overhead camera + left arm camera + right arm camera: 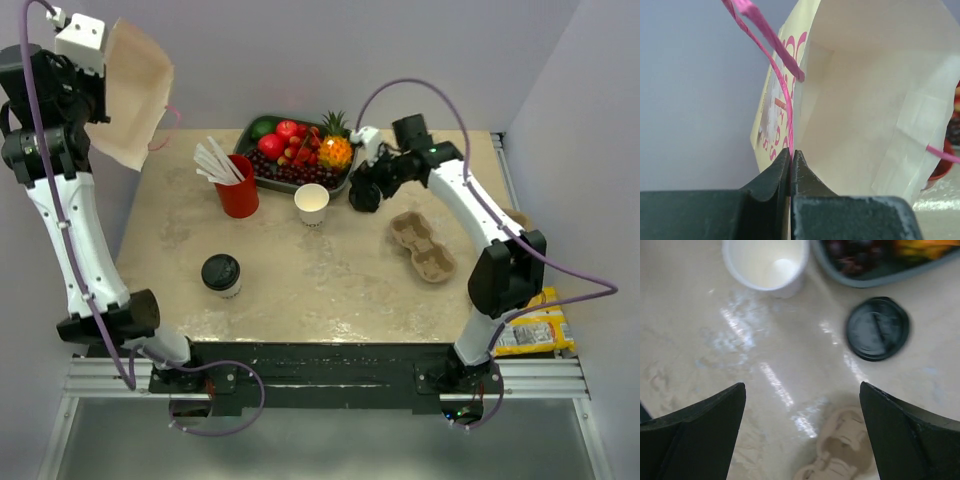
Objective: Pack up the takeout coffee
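Takeout coffee [221,275]: stands upright on the near-left part of the table [330,290], black lid on, well apart from both arms.

Left gripper [791,152]: jaws pressed together on the rim of a paper bag [865,100], right where its pink handle [760,25] runs down into the pinch. I cannot tell whether paper, cord or both are caught. The bag hangs high over the far-left corner with its open mouth towards the wrist camera.

Right gripper [802,385]: fingers spread wide, holding nothing. It hovers over bare table, with a lidless white cup [767,265] and a fruit tray [875,280] beyond it, a loose black lid [877,328] to one side and a cardboard cup carrier [840,455] below.

Handling (judgement): paper cup, so light if empty. The wall is soft and would dent under a hard squeeze. The lid looks slick and could pop off if used as the hold. Best taken around the wall below the lid and kept upright. A red cup [240,198] with straws stands near, beyond it.

Not resolved: whether the coffee is filled, since the lid hides it. Neither wrist view shows the cup. From above, the loose lid is hard to tell from the dark right gripper over it. The print on the bag is blurred.
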Controlling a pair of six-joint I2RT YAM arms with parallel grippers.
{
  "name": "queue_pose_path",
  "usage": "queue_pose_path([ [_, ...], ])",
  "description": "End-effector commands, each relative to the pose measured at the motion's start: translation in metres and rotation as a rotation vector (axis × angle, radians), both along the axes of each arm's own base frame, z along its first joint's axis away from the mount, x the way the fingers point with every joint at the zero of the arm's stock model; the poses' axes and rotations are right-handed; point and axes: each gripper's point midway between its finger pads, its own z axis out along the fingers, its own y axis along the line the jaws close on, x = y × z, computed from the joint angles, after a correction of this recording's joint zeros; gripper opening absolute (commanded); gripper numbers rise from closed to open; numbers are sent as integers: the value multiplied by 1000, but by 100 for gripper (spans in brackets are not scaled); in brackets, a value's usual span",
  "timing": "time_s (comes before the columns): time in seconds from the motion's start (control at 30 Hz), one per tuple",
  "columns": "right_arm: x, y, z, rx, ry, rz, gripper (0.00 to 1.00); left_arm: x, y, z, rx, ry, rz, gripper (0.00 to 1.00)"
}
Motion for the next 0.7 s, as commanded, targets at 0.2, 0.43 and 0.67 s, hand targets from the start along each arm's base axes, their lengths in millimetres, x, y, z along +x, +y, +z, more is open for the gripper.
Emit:
queue_pose_path([
  [0.2, 64, -120, 49, 65, -98, -473, 99, -53, -186, 109, 3, -347, -738, 0],
  [0.43, 57, -152, 48, 32, -108, -513, 95, -94, -253, 85, -162, -236, -1055, 0],
  [0.67, 26, -166, 6, -96, -31, -410, 85, -122, -316, -15, -221, 62, -1205, 0],
])
